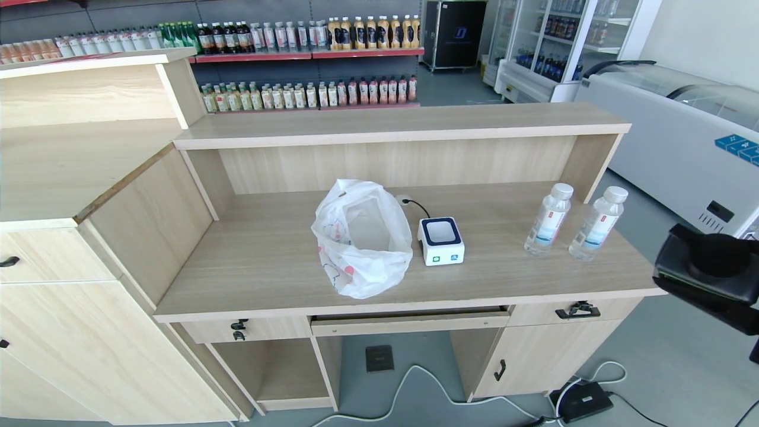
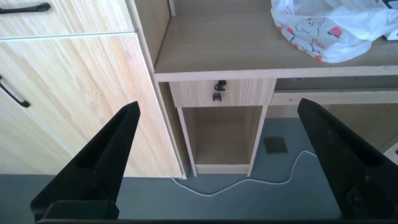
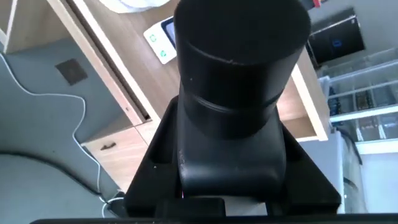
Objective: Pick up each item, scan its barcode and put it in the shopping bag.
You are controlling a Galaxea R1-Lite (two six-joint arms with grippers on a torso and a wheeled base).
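Note:
Two clear water bottles with white caps [image 1: 548,220] [image 1: 595,224] stand upright at the counter's right end. A white plastic shopping bag [image 1: 362,244] sits open-mouthed at the middle of the counter; the same bag [image 2: 329,26] lies above and beyond my left gripper. Just right of the bag is a small white barcode scanner [image 1: 441,240], also visible as the scanner [image 3: 163,38] past the black bottle held in my right gripper. My left gripper [image 2: 217,162] hangs open and empty above counter height, facing the desk's left drawer. My right gripper [image 1: 708,270] is off the counter's right end, right of the bottles.
The counter [image 1: 267,267] has a raised back shelf [image 1: 403,124] and a taller cabinet [image 1: 77,178] on its left. Cables and a black power brick [image 1: 584,400] lie on the floor under the desk. A chest freezer [image 1: 682,124] stands at the right, with drink shelves behind.

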